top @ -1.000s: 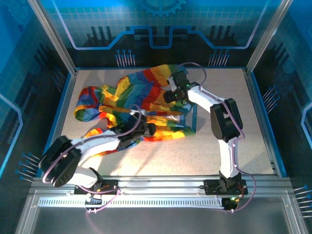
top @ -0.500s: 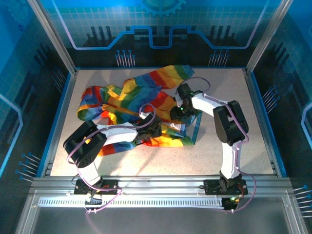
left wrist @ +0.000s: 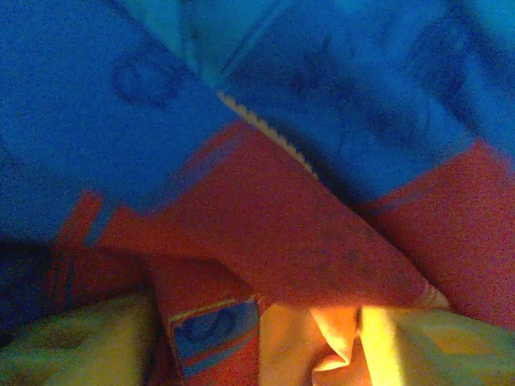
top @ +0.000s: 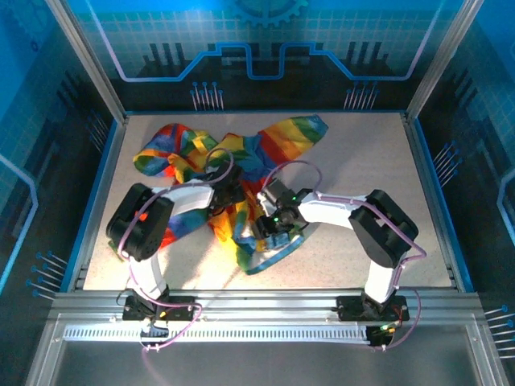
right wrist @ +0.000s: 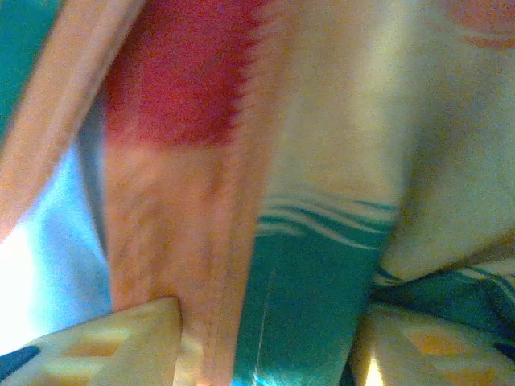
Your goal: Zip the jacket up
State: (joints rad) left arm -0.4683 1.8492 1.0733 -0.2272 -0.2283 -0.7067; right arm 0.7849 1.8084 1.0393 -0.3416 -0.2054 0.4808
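We have dragged the jacket (top: 283, 137) into a crumpled heap, probably skewing its zipper (right wrist: 241, 241), and cannot tell whether the left gripper (top: 230, 191) or right gripper (top: 265, 233) grips cloth.

Bare table (top: 378, 153) at right and front; bunched jacket (top: 282, 137), left arm (top: 181, 201), right arm (top: 330, 213) across the middle.

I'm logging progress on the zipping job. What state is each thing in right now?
jacket: crumpled in a heap on the table, not laid flat.
zipper: undone where it shows, one row of teeth on its own.
right gripper: part open on jacket at the zipper edge, by the look of it.
left gripper: in among the fabric; part open.
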